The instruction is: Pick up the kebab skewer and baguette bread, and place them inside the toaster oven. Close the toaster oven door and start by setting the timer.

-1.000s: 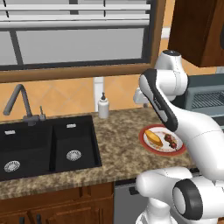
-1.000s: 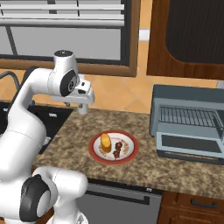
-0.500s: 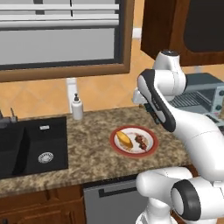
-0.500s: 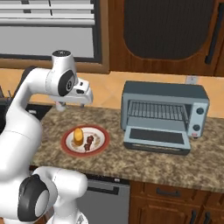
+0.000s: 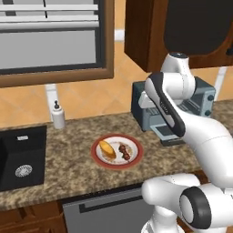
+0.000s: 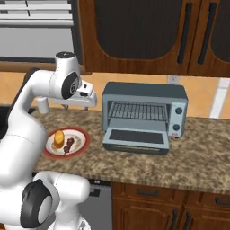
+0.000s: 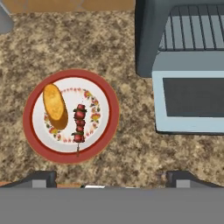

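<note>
Plate of food and open toaster oven seen beneath a raised, empty gripper.

On the speckled worktop [image 7: 109, 39], the red-rimmed plate [image 7: 109, 114] is taken as landmark: the baguette bread [image 7: 54, 105] lies on its left half, the kebab skewer [image 7: 79, 122] just beside it at centre. To the plate's right, the toaster oven [image 6: 144, 114] is seen with its toaster oven door [image 7: 190, 100] folded down. The gripper [image 7: 111, 178] is held spread wide above, grasping nothing.

golden baguette bread [image 7: 54, 106], dark red kebab skewer [image 7: 79, 123], red-rimmed white plate [image 7: 110, 114]; blue-grey toaster oven [image 6: 143, 116], speckled brown counter [image 7: 87, 48]
</note>
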Available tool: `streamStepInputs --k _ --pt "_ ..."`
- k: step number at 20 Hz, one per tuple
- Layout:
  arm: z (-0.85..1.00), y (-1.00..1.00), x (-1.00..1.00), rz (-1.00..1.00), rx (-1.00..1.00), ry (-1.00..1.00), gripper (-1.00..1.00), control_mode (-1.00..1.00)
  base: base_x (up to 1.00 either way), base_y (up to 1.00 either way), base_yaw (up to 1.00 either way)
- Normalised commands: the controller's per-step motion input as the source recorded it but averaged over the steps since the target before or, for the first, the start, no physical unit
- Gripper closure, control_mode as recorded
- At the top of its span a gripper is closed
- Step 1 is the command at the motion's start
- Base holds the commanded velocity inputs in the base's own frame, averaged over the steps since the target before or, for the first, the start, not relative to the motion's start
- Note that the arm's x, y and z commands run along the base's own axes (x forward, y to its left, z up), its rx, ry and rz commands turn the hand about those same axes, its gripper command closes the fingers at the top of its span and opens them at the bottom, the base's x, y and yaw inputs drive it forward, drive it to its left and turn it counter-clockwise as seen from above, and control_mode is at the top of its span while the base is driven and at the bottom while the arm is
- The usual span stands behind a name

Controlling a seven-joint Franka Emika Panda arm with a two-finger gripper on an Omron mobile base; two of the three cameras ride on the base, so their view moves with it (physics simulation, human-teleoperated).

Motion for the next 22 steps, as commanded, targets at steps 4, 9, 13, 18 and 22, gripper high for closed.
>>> streamStepInputs --k 4,9,13,18,22 --pt "0.00 0.00 0.00 0.00 0.00 0.00 -1.00 1.00 0.50 -0.24 0.00" --pt "0.00 0.00 0.00 0.00 0.00 0.00 -1.00 1.00 0.52 -0.06 0.04" --pt "0.00 0.00 0.00 0.00 0.00 0.00 -1.00 1.00 0.24 0.00 0.12" --pt "0.00 0.00 0.00 0.00 0.00 0.00 -1.00 1.00 0.03 0.00 0.06" --pt "-0.06 -0.44 -0.12 0.00 0.00 -0.04 -1.00 -1.00 0.00 0.00 0.00"
